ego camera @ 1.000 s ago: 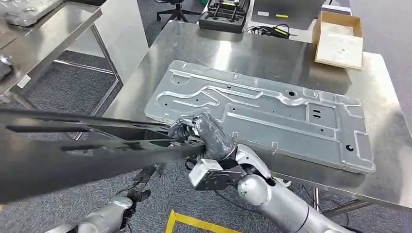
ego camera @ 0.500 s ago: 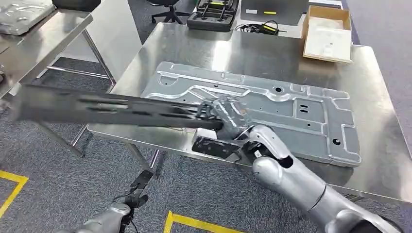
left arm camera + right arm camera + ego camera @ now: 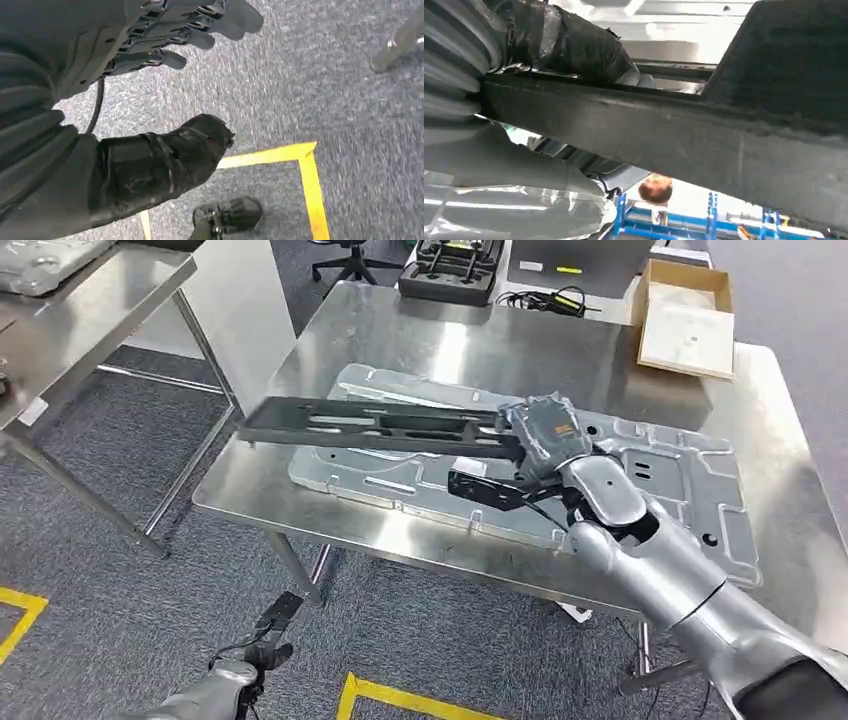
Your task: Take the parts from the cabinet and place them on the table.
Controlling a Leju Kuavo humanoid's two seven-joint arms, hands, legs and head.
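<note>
Swung in from beyond the steel table's edge, the long black part (image 3: 375, 427) now hangs over the table (image 3: 420, 340), above the left end of the silver stamped panel (image 3: 640, 465) lying there. From the head view, the right hand (image 3: 540, 437) grips the part at one end, so nearly its whole length sticks out unsupported; it holds straight, so I'd judge it stiff and fairly light, though a mid-length hold would steady it better. Beyond the panel sit a cardboard box (image 3: 688, 320) and a black case (image 3: 455, 268). At the left wrist, the left hand (image 3: 165, 35) hangs loose and empty over grey carpet with yellow tape (image 3: 305, 175). At the right wrist, the thumb (image 3: 574, 42) clamps the part's dark bar (image 3: 664, 135) firmly.
</note>
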